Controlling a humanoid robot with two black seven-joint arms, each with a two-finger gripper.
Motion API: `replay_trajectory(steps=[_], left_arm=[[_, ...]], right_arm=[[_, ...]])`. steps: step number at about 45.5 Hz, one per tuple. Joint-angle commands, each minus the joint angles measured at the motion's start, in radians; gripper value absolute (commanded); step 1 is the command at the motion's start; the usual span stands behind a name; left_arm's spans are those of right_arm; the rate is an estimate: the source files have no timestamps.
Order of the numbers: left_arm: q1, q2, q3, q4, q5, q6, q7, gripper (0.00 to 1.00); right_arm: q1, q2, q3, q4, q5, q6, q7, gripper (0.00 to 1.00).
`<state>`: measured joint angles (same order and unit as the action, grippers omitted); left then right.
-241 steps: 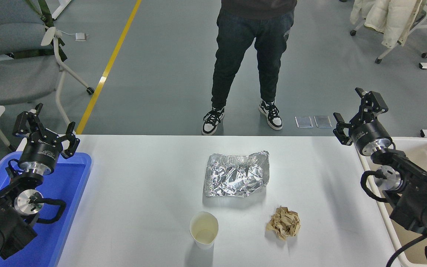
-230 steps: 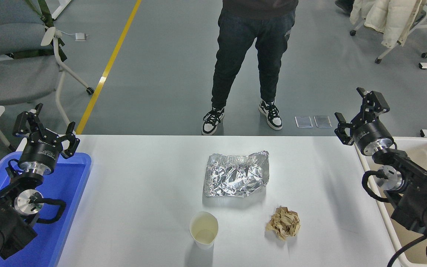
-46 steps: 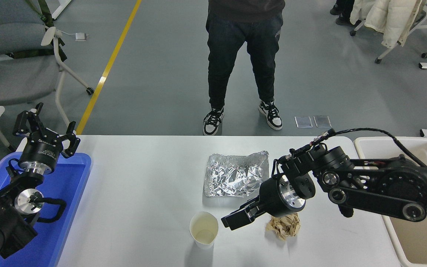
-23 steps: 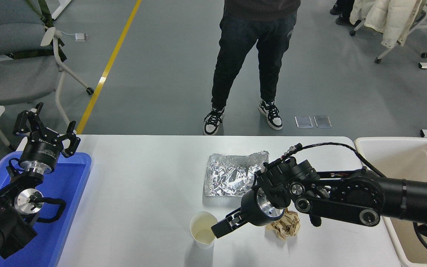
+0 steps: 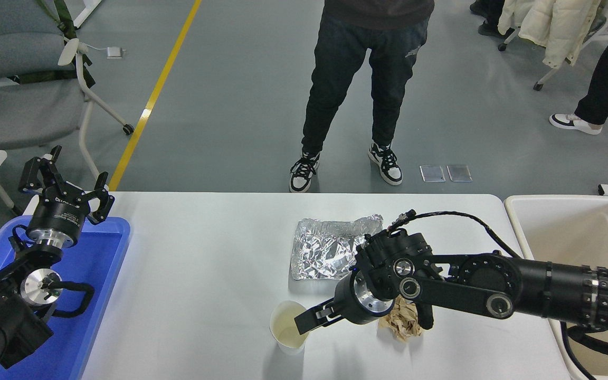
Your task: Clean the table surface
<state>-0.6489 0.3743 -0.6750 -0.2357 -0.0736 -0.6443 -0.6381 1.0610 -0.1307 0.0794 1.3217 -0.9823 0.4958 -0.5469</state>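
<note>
Right hand [image 5: 304,323]: fingertip at paper cup's [image 5: 289,333] right rim; spread cannot be told.
Left hand [image 5: 66,184]: parked far left, fingers spread, empty.
Tabletop [image 5: 198,264]: centre, carrying cup, foil [image 5: 325,253], crumpled paper [image 5: 400,323].

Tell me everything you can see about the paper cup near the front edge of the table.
The paper cup is white outside with a cream, off-white inside, apparently empty. It stands upright with its mouth open upward, on the table near the front edge, left of the crumpled brown paper and in front of the foil sheet. The right gripper reaches in at its right rim; whether it actually touches the cup cannot be told.
</note>
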Motion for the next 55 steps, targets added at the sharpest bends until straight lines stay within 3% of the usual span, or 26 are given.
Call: replay_trajectory(steps=[1,10,22,24,28,31,33,36,38,55], left_arm=[[0.000,0.000,0.000,-0.001,0.000,-0.002,0.000,1.00],[-0.002,0.000,0.000,-0.001,0.000,-0.005,0.000,1.00],[0.000,0.000,0.000,0.001,0.000,-0.003,0.000,1.00],[0.000,0.000,0.000,0.001,0.000,-0.003,0.000,1.00],[0.000,0.000,0.000,-0.001,0.000,-0.003,0.000,1.00],[0.000,0.000,0.000,-0.001,0.000,-0.003,0.000,1.00],[0.000,0.000,0.000,-0.001,0.000,-0.003,0.000,1.00],[0.000,0.000,0.000,-0.001,0.000,-0.003,0.000,1.00],[0.000,0.000,0.000,-0.001,0.000,-0.003,0.000,1.00],[0.000,0.000,0.000,0.001,0.000,-0.003,0.000,1.00]], right_arm=[[0.000,0.100,-0.003,-0.105,0.053,-0.002,-0.022,0.99],[-0.015,0.092,-0.001,-0.137,-0.087,-0.003,-0.016,0.99],[-0.038,0.089,-0.004,-0.156,-0.114,-0.009,-0.008,0.98],[-0.044,0.089,-0.007,-0.151,-0.118,-0.009,0.007,0.91],[-0.047,0.088,-0.015,-0.151,-0.121,-0.009,0.025,0.59],[-0.049,0.089,-0.020,-0.153,-0.121,-0.008,0.030,0.54],[-0.052,0.091,-0.020,-0.153,-0.122,-0.008,0.030,0.44],[-0.067,0.091,-0.020,-0.153,-0.122,-0.008,0.031,0.22],[-0.075,0.089,-0.020,-0.153,-0.124,-0.009,0.045,0.00],[-0.066,0.054,-0.009,-0.148,-0.150,-0.008,0.085,0.00]])
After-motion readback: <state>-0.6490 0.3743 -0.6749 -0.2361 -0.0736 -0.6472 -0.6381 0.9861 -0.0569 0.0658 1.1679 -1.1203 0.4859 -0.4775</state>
